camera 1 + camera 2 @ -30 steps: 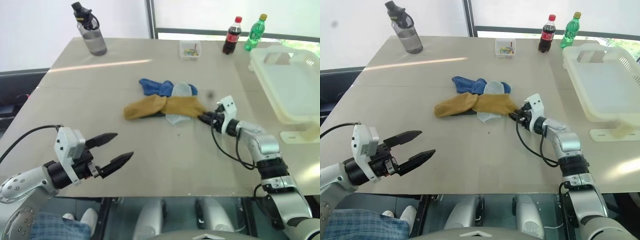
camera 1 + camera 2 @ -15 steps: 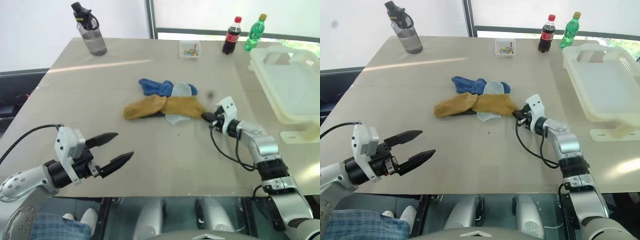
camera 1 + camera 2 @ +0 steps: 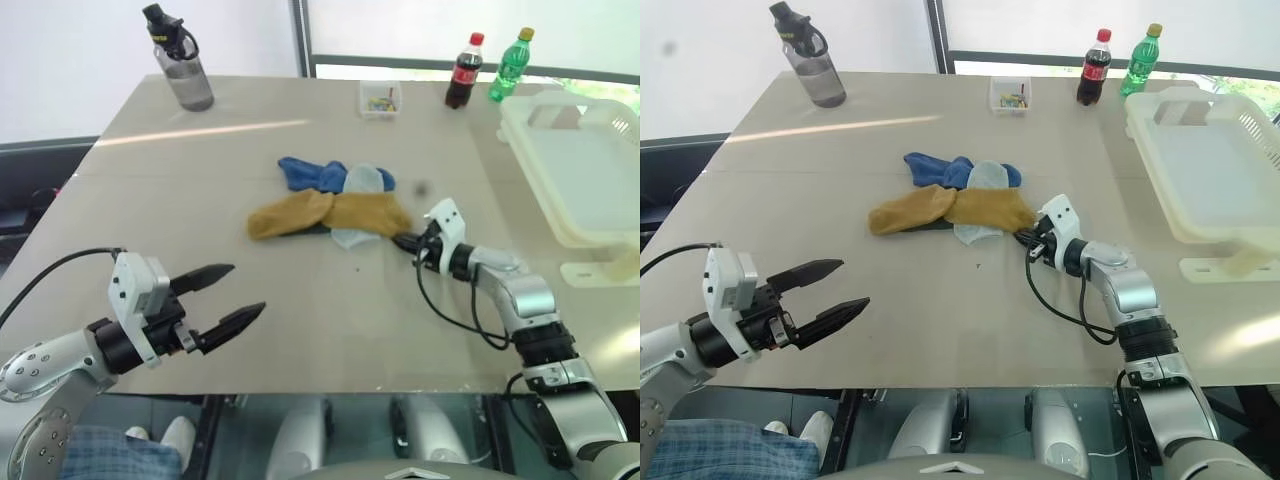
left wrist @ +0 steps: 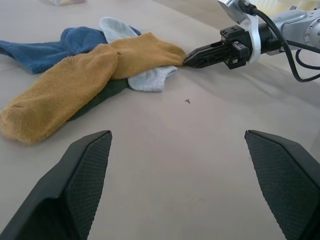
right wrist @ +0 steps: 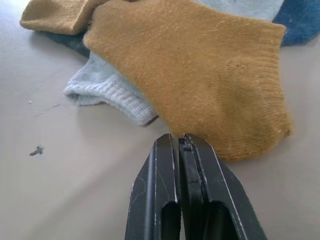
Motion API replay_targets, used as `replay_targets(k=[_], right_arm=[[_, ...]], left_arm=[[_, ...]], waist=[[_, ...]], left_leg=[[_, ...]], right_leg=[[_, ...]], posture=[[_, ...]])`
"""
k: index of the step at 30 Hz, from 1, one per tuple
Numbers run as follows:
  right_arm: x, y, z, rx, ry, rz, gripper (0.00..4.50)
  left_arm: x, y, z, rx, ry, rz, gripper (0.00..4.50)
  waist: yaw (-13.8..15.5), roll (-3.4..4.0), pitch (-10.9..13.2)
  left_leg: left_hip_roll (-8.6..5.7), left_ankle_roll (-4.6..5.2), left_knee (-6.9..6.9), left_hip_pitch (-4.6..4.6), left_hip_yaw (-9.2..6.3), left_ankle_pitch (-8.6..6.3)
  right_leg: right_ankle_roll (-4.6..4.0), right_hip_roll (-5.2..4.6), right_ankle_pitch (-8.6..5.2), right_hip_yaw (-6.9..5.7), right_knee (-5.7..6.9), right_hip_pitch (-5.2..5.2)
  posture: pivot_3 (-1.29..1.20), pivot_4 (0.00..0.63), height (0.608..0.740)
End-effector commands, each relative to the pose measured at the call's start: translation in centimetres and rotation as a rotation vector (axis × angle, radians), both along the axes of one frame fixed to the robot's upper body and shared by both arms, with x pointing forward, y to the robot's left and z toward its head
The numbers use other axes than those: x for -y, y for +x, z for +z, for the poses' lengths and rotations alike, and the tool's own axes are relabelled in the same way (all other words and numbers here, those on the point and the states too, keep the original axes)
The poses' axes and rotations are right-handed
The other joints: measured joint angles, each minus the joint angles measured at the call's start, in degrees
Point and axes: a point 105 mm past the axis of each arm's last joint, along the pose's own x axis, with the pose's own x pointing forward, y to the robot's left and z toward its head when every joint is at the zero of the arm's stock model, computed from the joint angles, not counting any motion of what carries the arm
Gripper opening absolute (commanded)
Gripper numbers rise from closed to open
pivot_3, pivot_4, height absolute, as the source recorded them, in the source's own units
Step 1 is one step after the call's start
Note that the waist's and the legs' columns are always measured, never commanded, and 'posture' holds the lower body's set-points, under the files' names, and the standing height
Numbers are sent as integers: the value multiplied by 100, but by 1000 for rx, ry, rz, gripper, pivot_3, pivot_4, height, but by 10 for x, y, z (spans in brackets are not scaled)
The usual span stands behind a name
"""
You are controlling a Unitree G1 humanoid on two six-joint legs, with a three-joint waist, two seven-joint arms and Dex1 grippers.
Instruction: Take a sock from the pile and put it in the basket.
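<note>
Mustard-yellow soft fabric sock (image 3: 328,214), the longest piece in the pile (image 3: 332,200) of loose blue, light grey, dark green and yellow socks, lies flat near the middle of the beige table (image 3: 300,310). Its cuff end points toward the right gripper (image 3: 404,241), whose two black fingers (image 5: 186,170) are pressed together with nothing visible between them; their tips sit just at the sock's edge, and whether they touch the fabric I cannot tell. A light grey sock (image 5: 107,92) pokes out from under the yellow one, just beside those tips. The left gripper (image 3: 232,294) hovers over the near table edge, well apart from the pile, fingers (image 4: 82,175) spread wide and empty, pointing toward the socks. The large white, slightly translucent rectangular plastic basket (image 3: 575,170) with slotted sides stands at the table's right side, well apart from the sock.
</note>
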Motion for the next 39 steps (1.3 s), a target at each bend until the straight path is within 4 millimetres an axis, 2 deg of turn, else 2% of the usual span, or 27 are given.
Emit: replay_targets(k=[1,6,11,14,16,19,22,25,28,30,34,38,39], right_arm=[[6,12,21,119,9,-60,206],[7,20,27,149,13,-97,206],[11,14,1,14,-131,-61,206],[15,7,-5,-76,-177,-45,206],[16,1,-1,-112,-202,-28,206],[16,5,11,-89,-194,-55,206],[14,9,13,-76,-188,-95,206],[6,6,19,-66,-161,-66,206],[4,7,27,-5,-168,-49,933],[4,11,35,36,-150,-71,1753],[-2,19,44,78,-97,-99,3764],[-9,17,30,33,-126,-76,3764],[-9,16,26,20,-131,-73,3463]], left_arm=[[2,-1,3,20,10,-16,4500],[0,0,3,21,13,-13,4500],[0,0,3,20,16,-14,4500],[0,1,3,20,16,-12,4500],[0,0,2,18,16,-11,4500],[2,1,1,17,13,-13,4500],[3,2,1,18,11,-14,4500],[3,3,1,20,12,-13,4500],[3,4,1,22,13,-11,4500],[3,4,1,22,13,-10,4500],[3,5,1,23,14,-9,4500],[3,5,2,26,17,-9,4500],[4,6,2,27,18,-9,4500]], waist=[[-1,0,0],[-3,0,0],[5,0,0],[6,-2,-2],[15,-2,-3],[11,-2,-2],[5,-2,-2],[-8,-3,-3],[-9,-2,-2],[-7,-2,-2],[-13,-2,-1],[-1,-2,-2],[0,-2,-2]], left_leg=[[0,0,0,0,0,0],[0,0,0,-1,1,0],[0,0,-1,-1,1,0],[0,0,-2,0,1,0],[0,0,-2,1,-1,0],[0,0,-2,1,-2,0],[0,0,-2,1,-1,0],[0,0,-2,2,0,0],[1,0,-2,1,0,0],[0,0,-2,-2,1,0],[0,0,-6,-3,3,0],[0,0,-8,-3,2,0],[-1,0,-8,-3,2,0]], right_leg=[[0,0,0,0,0,-1],[0,0,0,0,0,-2],[0,-1,0,0,0,-2],[-1,-2,0,1,0,-1],[-1,-3,0,0,0,0],[-1,-3,0,-1,0,0],[-1,-2,0,-1,0,0],[0,-1,0,0,0,-1],[0,0,0,0,0,-2],[0,0,0,0,0,-5],[0,0,0,2,0,-8],[0,0,0,1,0,-8],[0,-1,0,1,0,-8]], posture=[[0,150,740],[0,150,740],[0,150,740],[0,150,740],[0,150,740],[0,150,740],[0,150,740],[0,150,740],[0,150,740],[0,150,740],[0,150,740],[0,150,740],[0,150,740]])
